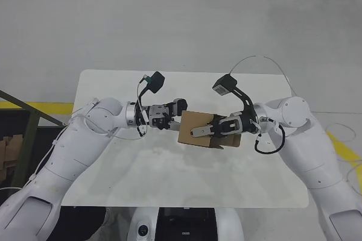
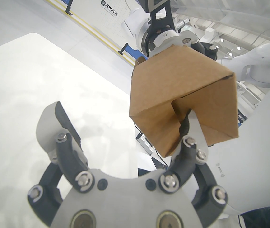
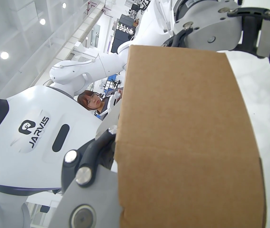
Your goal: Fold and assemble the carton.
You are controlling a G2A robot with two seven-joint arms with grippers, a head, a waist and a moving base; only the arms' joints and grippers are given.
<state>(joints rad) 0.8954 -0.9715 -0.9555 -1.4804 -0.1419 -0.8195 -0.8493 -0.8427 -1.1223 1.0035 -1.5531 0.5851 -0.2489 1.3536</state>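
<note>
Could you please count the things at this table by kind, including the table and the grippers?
Carton: 1
Table: 1
Grippers: 2, the left gripper and the right gripper
Total: 4

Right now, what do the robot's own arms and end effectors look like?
The left arm and right arm are glossy white shells with grey joints. Each wrist carries a black camera box; a thin pale cable arcs over the right. The left end effector has a grey plate, black linkages, silver screws and pale fingers with black pads.
</note>
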